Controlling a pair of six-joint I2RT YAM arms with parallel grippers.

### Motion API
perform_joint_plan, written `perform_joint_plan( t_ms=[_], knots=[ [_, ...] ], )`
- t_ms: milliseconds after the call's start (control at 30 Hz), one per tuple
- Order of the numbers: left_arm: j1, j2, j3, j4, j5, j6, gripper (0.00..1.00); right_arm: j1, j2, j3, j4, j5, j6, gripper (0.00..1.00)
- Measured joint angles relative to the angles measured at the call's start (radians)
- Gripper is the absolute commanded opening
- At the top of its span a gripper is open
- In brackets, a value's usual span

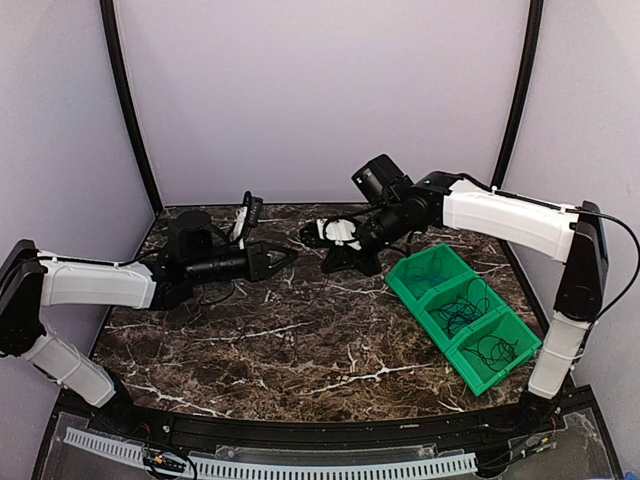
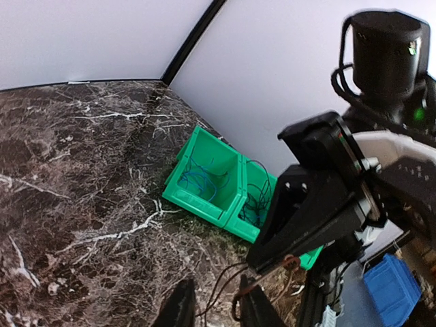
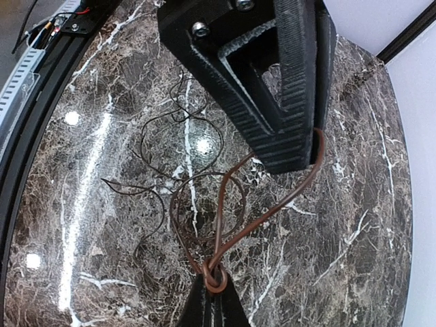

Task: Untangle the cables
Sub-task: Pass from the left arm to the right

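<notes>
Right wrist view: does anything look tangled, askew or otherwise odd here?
Yes: the brown cable is twisted into a small loop at the right hand's tips, its slack lying in crossed loops on the table.

Soft, even overhead light leaves bright glare spots on the polished marble table [image 3: 102, 272], with only faint shadows.

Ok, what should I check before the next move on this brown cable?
1. Right fingers shut on the brown cable: ok.
2. Left fingers gripping the knot: no; the left wrist view shows a gap between them.
3. Cable free of tangles: not ok; loops lie crossed on the table beside the knot.
4. Green bins out of the way: ok, on the right arm's side, apart from both sets of fingers.
5. Both sets of fingers apart from each other: ok.
</notes>
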Motion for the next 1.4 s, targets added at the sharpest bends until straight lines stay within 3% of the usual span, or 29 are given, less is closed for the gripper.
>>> perform_joint_plan(
  t_ms=[67, 233, 467, 667, 933, 1167, 1400],
  knots=[
    [-0.003, -0.008, 0.01, -0.037, -0.032, 0.027, 0.39, -0.003, 0.0, 0.0, 0.0, -0.031, 0.02, 0.0],
    [-0.053, -0.145, -0.019, -0.146, -0.2, 0.146, 0.4, -0.017, 0.003, 0.0, -0.003, -0.132, 0.082, 0.0],
    [-0.209, -0.33, -0.033, -0.262, -0.416, 0.379, 0.27, -0.036, 0.055, 0.001, -0.048, -0.269, 0.154, 0.0],
    [-0.265, -0.279, -0.001, -0.35, -0.422, 0.511, 0.23, -0.056, 0.072, 0.001, -0.068, -0.357, 0.201, 0.0],
    [-0.293, -0.138, 0.093, -0.367, -0.41, 0.613, 0.26, -0.063, 0.077, 0.008, -0.071, -0.459, 0.265, 0.0],
    [-0.296, -0.101, 0.124, -0.367, -0.433, 0.663, 0.26, -0.063, 0.08, 0.008, -0.071, -0.485, 0.28, 0.0],
    [-0.297, -0.084, 0.129, -0.366, -0.441, 0.673, 0.19, -0.063, 0.08, 0.008, -0.071, -0.496, 0.285, 0.0]
  ],
)
